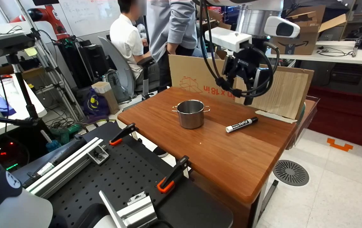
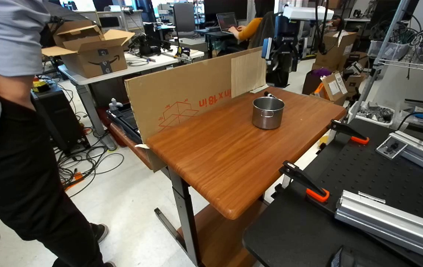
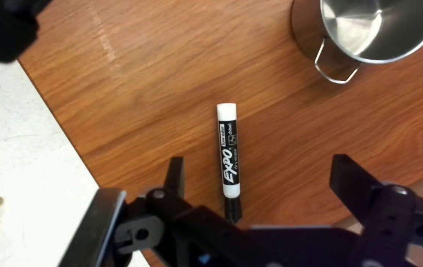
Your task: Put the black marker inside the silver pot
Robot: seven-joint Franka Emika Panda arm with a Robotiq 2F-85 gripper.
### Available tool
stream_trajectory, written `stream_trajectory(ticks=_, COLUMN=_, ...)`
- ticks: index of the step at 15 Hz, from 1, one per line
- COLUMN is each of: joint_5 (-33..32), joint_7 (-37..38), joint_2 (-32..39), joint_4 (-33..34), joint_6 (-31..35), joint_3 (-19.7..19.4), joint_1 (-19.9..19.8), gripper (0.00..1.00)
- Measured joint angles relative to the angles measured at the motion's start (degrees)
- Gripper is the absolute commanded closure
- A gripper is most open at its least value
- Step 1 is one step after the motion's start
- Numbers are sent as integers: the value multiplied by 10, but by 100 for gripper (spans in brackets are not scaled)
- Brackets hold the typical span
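The black marker (image 1: 242,124) lies flat on the wooden table, its white-and-black body ending in a black cap. In the wrist view the marker (image 3: 228,155) lies lengthwise below the fingers, nearer the left one. In an exterior view only its cap end (image 2: 269,94) shows behind the pot. The silver pot (image 1: 191,117) stands upright with wire side handles; it also shows in an exterior view (image 2: 267,115) and at the upper right of the wrist view (image 3: 309,35). My gripper (image 3: 259,161) is open and empty, raised above the table over the marker's cap side.
A cardboard sheet (image 1: 197,74) stands upright along the table's (image 1: 219,148) far edge. Black-and-orange clamps (image 1: 171,177) sit at the near edge beside a black perforated plate (image 1: 130,164). A person (image 2: 19,129) stands beyond the cardboard sheet.
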Motion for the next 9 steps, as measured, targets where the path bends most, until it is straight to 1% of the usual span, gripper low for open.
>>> stream_trajectory(ticks=3, joint_5=0, joint_7=7, joint_2=37, joint_4=29, joint_6=2, joint_3=0, joint_1=-3, gripper=0)
stream_trajectory(ticks=9, joint_5=1, joint_7=33, joint_2=105, joint_4=77, joint_6=39, joint_3=4, joint_1=-3, gripper=0)
